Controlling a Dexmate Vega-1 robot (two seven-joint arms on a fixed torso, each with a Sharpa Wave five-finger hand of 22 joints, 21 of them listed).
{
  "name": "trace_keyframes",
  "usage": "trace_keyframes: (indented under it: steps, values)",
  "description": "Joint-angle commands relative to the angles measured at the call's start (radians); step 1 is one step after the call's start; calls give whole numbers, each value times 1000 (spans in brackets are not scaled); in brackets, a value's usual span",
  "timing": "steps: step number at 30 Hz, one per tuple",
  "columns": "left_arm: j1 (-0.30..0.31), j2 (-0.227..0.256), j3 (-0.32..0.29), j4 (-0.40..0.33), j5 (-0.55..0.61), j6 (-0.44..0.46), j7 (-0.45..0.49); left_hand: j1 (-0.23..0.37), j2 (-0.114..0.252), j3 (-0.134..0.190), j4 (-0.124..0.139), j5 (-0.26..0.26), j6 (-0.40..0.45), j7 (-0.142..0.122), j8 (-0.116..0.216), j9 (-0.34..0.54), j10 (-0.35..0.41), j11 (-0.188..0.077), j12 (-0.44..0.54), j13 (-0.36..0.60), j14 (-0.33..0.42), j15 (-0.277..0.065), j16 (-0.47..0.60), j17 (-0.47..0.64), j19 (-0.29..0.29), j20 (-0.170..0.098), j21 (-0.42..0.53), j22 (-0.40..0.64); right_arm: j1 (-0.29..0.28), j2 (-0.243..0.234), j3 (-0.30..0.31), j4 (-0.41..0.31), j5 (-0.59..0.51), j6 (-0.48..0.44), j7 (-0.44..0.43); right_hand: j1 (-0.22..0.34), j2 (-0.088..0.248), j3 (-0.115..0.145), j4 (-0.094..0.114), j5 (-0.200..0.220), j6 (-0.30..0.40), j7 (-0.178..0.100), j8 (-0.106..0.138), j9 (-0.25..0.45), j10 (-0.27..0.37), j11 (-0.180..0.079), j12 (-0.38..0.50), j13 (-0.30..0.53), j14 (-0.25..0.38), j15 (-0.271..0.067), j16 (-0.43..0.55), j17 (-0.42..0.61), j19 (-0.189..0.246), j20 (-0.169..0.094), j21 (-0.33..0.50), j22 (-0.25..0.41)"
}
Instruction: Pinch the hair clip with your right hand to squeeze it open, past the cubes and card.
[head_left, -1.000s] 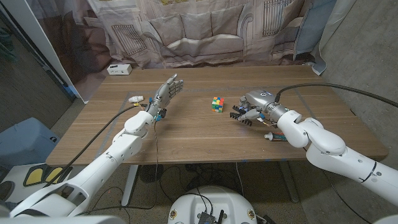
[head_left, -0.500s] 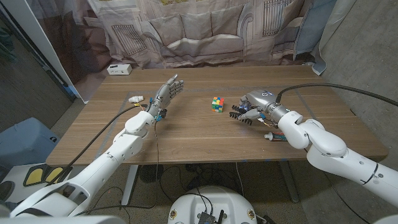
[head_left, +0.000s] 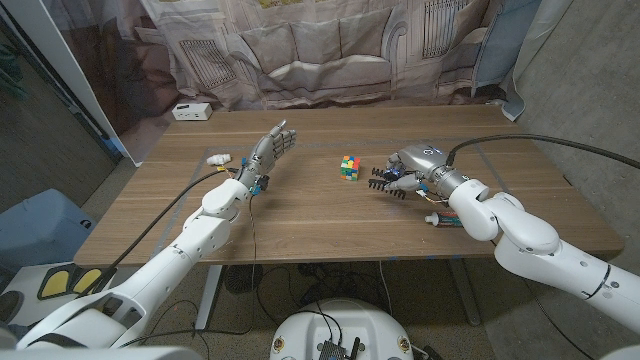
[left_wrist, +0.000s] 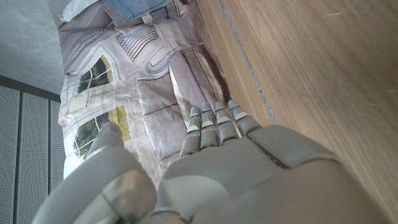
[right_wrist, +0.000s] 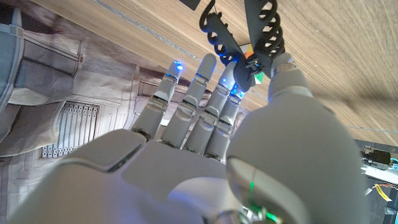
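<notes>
A black toothed hair clip (head_left: 384, 182) sits just above the table, right of centre, pinched by my right hand (head_left: 416, 166). In the right wrist view the clip (right_wrist: 239, 34) is held between thumb and fingertips (right_wrist: 219, 87), and its two toothed jaws stand apart. A multicoloured cube (head_left: 349, 167) stands on the wood just to the left of the clip. My left hand (head_left: 272, 146) is raised over the table's left half, fingers spread, holding nothing; its back (left_wrist: 249, 174) shows in the left wrist view.
A white box (head_left: 191, 111) sits at the table's far left corner. A small white object (head_left: 220, 158) lies left of my left hand. A small tube-like item (head_left: 437, 218) lies beside my right forearm. A printed curtain (head_left: 330, 50) hangs behind the table.
My right hand has shifted slightly and the clip's toothed jaws now show further out to its left. The left arm and the cube have not moved.
</notes>
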Motion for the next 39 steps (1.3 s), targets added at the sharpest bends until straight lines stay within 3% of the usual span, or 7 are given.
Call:
trace_keyframes:
  steps: [1,29,39]
  values:
    - [-8,-5,3,8,0,1,-4,4,9,3,-4,0,6,-1,-1,3,4,2,-1,2,7,-1,-3,2,-1,3,-4,5,-2,-2,-5,-7,-15,-25,9,23,39,1,4,-7,39,-47,-8,-6,-19,-1,-15,-9,-13,-66,-12,2,-10,7,-4,2]
    - [-43,-25,15,61,-3,-3,-37,4,9,4,-7,0,7,0,-1,3,5,0,-1,2,6,-1,-3,2,-1,4,-4,5,-18,-7,4,-27,-25,-67,12,-40,26,-5,9,-35,-64,-49,-117,-76,-144,2,-132,-81,-102,-61,-55,3,-30,40,-3,2]
    - [-48,-31,15,76,-8,-4,-41,4,10,4,-8,0,7,-1,-1,3,4,3,-1,2,6,-1,-3,2,-1,4,-4,5,-13,-8,-1,-28,-26,-78,28,-48,23,-3,9,-38,-64,-50,-129,-85,-156,0,-148,-93,-113,-60,-60,0,-33,46,-3,2]
